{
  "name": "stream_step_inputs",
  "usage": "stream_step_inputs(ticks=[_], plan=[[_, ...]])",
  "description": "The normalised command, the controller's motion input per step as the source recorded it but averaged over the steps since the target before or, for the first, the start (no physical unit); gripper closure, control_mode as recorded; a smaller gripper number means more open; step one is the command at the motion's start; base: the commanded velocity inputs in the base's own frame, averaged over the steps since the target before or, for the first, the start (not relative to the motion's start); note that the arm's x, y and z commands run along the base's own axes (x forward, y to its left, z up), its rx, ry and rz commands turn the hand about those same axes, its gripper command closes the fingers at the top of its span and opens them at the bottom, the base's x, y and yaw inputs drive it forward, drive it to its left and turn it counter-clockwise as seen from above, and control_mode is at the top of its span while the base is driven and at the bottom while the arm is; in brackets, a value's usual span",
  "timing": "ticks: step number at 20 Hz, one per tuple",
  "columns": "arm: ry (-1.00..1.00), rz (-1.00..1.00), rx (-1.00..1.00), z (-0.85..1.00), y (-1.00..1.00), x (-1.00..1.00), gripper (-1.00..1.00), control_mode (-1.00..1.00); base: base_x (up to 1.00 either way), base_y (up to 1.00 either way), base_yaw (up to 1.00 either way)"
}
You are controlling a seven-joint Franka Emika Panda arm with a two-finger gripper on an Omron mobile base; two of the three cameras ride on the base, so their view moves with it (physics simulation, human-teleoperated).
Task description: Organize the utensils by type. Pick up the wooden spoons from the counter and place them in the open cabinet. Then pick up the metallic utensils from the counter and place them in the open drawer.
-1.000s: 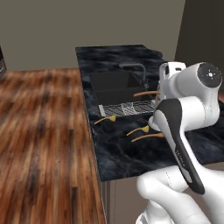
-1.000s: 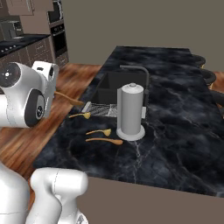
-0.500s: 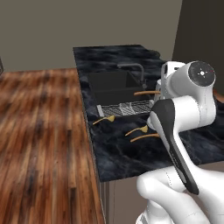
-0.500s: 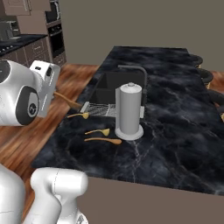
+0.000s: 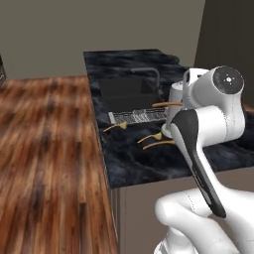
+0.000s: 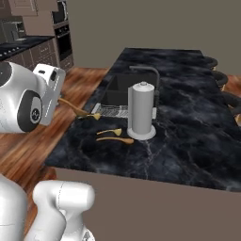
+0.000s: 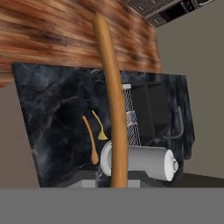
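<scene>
My gripper [image 6: 52, 92] is shut on a long orange-brown wooden spoon [image 7: 111, 109], held above the floor-side edge of the black marbled counter [image 6: 188, 122]. The spoon [image 5: 166, 104] sticks out of the hand toward the sink. A second wooden spoon [image 6: 115, 140] lies on the counter by the paper towel roll. One metallic utensil [image 6: 109, 132] with a yellow head lies right beside that second spoon. Another metallic utensil [image 5: 115, 127] rests near the counter's edge, by the dish rack. The open cabinet and the open drawer are out of view.
A white paper towel roll [image 6: 141, 110] stands upright next to the utensils. Behind it are a wire dish rack [image 5: 138, 116], a dark sink [image 5: 126, 92] and its faucet [image 6: 146, 70]. Wooden floor [image 5: 44, 149] runs along the counter's side.
The arm's upper joints have turned a little, with the wooden spoon still in its grip. The utensils on the counter have not moved.
</scene>
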Motion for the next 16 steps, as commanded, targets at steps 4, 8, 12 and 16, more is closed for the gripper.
stream_step_inputs(ticks=[4, 8, 12, 16], plan=[[0.00, 0.00, 0.00, 0.00, 0.00, 0.00, 1.00, 1.00, -0.68, 0.31, 0.00], [0.00, 0.00, 0.00, 0.00, 0.00, 0.00, 1.00, 1.00, -0.25, 0.80, 0.00], [0.00, 0.00, 0.00, 0.00, 0.00, 0.00, 1.00, 1.00, 0.00, 0.98, 0.00], [0.00, 0.00, 0.00, 0.00, 0.00, 0.00, 1.00, 1.00, 0.01, 1.00, 0.02]])
